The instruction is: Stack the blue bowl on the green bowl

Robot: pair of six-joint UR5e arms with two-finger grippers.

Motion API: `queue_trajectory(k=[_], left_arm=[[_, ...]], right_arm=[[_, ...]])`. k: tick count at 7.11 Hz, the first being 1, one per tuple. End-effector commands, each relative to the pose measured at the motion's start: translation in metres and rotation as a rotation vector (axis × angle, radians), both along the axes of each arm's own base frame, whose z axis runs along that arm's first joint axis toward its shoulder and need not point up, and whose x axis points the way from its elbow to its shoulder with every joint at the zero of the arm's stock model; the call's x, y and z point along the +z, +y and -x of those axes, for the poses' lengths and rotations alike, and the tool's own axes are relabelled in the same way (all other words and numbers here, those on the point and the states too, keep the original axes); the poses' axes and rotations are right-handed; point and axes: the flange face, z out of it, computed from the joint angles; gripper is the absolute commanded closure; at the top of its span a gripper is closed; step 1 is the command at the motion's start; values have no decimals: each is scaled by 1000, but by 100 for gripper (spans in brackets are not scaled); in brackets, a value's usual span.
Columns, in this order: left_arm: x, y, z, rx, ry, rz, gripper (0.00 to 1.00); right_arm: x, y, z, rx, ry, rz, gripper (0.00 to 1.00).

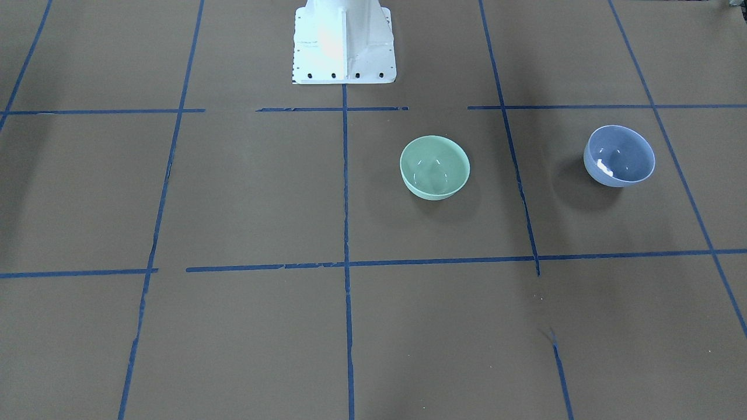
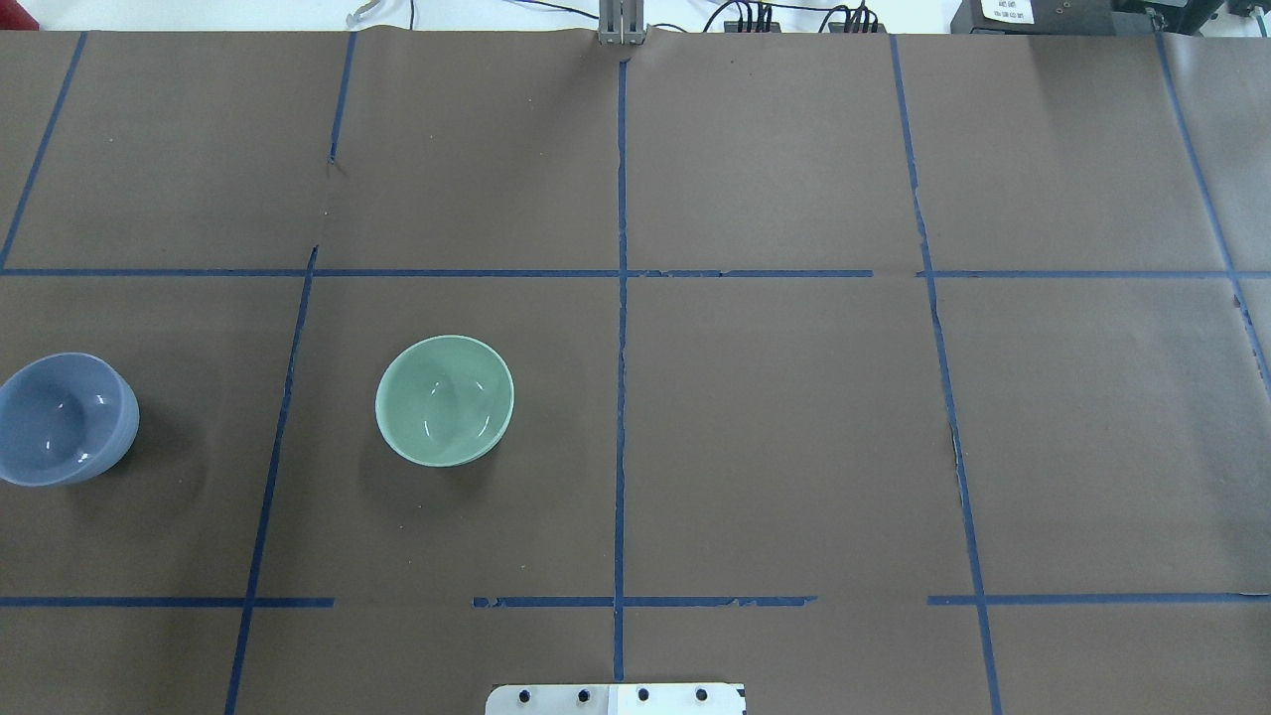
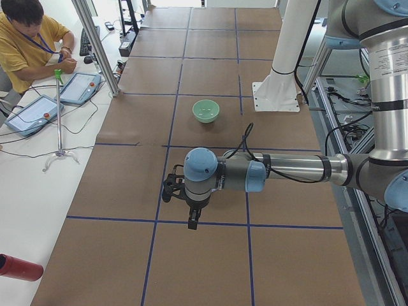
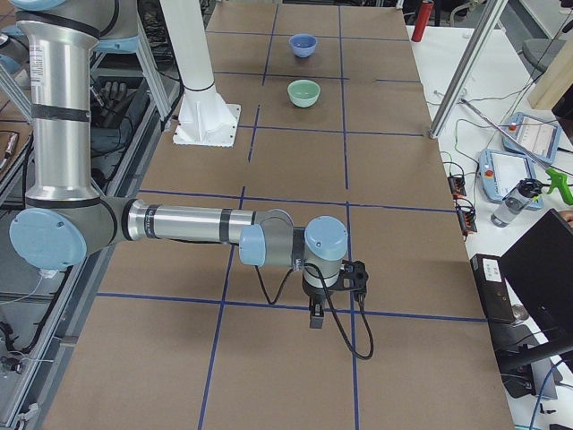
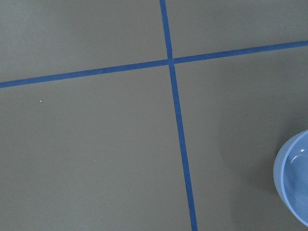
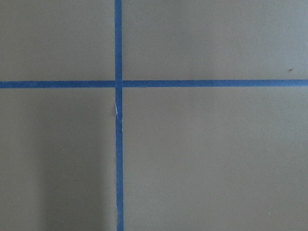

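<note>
Both arms stretched level over the surface (image 2: 794, 447), left fingers (image 3: 192, 220) and right fingers (image 4: 314, 317) pointing down; their spread could not be told. The glossy blue bowl (image 1: 620, 156) sat upright at the robot's left, well apart from the green bowl (image 1: 435, 167).

The overhead camera looks forward and down from behind the robot, with the white metal base plate (image 2: 616, 698) at its bottom edge. The front-facing one looks steeply back across the brown paper-covered table (image 1: 245, 192). Both share the glossy mint-green round bowl (image 2: 445, 400) and the glossy periwinkle-blue round bowl (image 2: 62, 419). The side cameras look along the table from each end, high and farther off. The wrist cameras face down, close on the blue tape lines (image 6: 118, 83); the left one catches the blue bowl's rim.
</note>
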Motion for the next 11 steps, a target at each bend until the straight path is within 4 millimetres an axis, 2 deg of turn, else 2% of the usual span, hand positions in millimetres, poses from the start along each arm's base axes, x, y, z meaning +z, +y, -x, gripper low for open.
queue_trajectory(k=[1, 2, 4, 5, 6, 7, 9, 10, 11], left_arm=[[3, 0, -1, 0, 10, 8, 0], [8, 0, 0, -3, 4, 20, 0], [-21, -20, -4, 9, 6, -45, 0], [-18, -21, -11, 29, 1, -47, 0], [-21, -28, -53, 78, 8, -7, 0], [-26, -31, -93, 52, 20, 19, 0], [5, -16, -146, -63, 12, 12, 0], [11, -8, -173, -94, 52, 43, 0], [5, -2, -197, -102, 87, 61, 0]], right_arm=[[0, 0, 0, 0, 0, 0, 0], [0, 0, 0, 0, 0, 0, 0], [0, 0, 0, 0, 0, 0, 0], [0, 0, 0, 0, 0, 0, 0], [0, 0, 0, 0, 0, 0, 0], [0, 0, 0, 0, 0, 0, 0], [0, 0, 0, 0, 0, 0, 0], [0, 0, 0, 0, -1, 0, 0], [0, 0, 0, 0, 0, 0, 0]])
